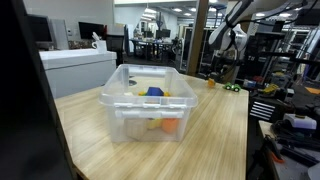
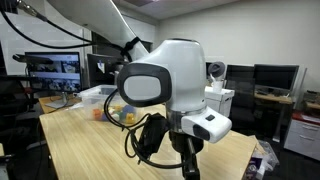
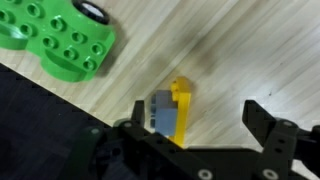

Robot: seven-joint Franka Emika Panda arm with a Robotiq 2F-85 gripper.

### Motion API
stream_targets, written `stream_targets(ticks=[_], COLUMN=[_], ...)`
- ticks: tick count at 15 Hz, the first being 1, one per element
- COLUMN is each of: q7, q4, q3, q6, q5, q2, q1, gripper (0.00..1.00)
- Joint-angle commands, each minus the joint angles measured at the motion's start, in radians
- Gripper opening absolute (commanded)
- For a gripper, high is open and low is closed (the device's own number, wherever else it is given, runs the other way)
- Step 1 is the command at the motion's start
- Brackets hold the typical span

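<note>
The gripper (image 3: 195, 118) hangs low over the table (image 3: 250, 50) with its jaws spread wide and nothing pinched; one dark finger (image 3: 135, 128) shows at the bottom of the wrist view, its mate stands far across from it, and the yellow block and a grey piece lie between them. The yellow block (image 3: 180, 105) lies flat on the wood, down and to the right of the green block (image 3: 55, 40) in the wrist view, clear of it with a strip of table between; a grey piece (image 3: 160, 112) sits against the yellow block's side. The yellow block is inside the gap of the jaws, just beside the nearer finger; whether it touches that finger I cannot tell. The green block is broad and studded, cut off by the top corner of the wrist view, with a dark round part (image 3: 92, 10) at its upper edge; below the green block the table ends and a dark area begins.

In an exterior view a clear bin (image 1: 145, 100) stands well apart from the green block, which is only a small speck (image 1: 233, 87) toward the far end of the table; blue, yellow and orange toys (image 1: 155, 93) lie inside the bin. The white arm (image 2: 165, 80) fills much of an exterior view, with the bin behind it.
</note>
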Motion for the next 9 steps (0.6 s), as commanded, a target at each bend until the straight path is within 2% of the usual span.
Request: stream_targets(ticks=[1,9], q7=[-0.082,-0.080], q4=[-0.008,0.015], q3=[0.058,0.112], q6=[0.050,0.092], q5=[0.043,0.049], q2=[0.025,0.054], q1=[-0.054,-0.120], gripper=[1.00,0.99])
